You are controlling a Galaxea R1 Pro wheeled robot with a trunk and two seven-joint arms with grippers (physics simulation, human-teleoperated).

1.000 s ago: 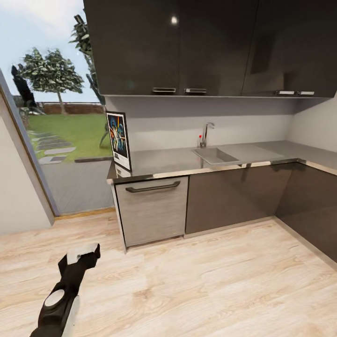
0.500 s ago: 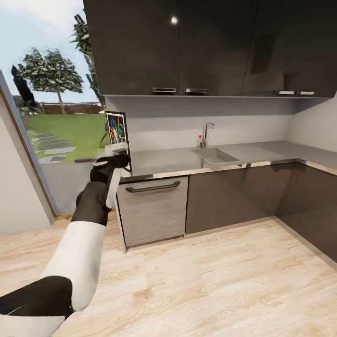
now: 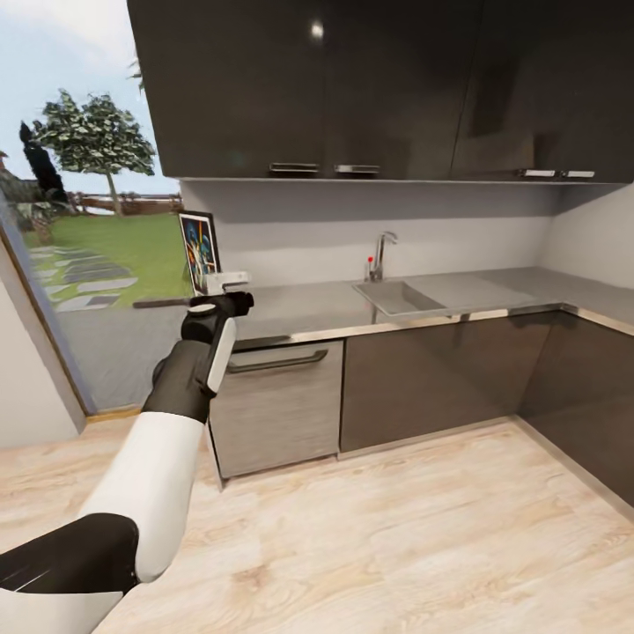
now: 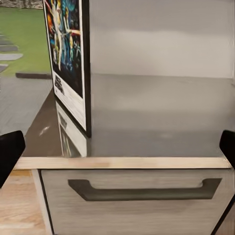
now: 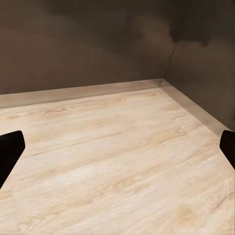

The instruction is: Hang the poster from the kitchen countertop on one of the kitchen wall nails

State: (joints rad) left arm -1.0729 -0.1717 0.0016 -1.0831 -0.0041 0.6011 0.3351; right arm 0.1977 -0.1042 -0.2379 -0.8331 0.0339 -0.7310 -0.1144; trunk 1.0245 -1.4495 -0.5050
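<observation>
Head view, near to far: left arm [image 3: 167, 423], white and black, reaching forward over pale wood floor [image 3: 396, 537]. Left fingers [image 3: 231, 282] raised at the bench's front edge, just short of the poster [image 3: 201, 253]; spread wide in the left wrist view [image 4: 11, 152], with nothing between them. Below the bench [image 3: 317, 308], a light grey drawer front [image 3: 273, 401] with a dark bar handle [image 3: 275, 362], then dark cabinet fronts [image 3: 423, 379]. Poster upright on the bench's left end, seen nearly edge-on, its reflection on the brushed metal [image 4: 156, 117]. Farther along, inset sink [image 3: 396, 297] and chrome tap [image 3: 380, 254] against a grey wall. Dark upper cabinets [image 3: 352, 88] above. Window [image 3: 97, 220] to the left, lawn and tree beyond. Right wrist view: right fingers [image 5: 10, 152] spread apart, empty, over wood floor beside dark cabinet bases [image 5: 98, 44].
</observation>
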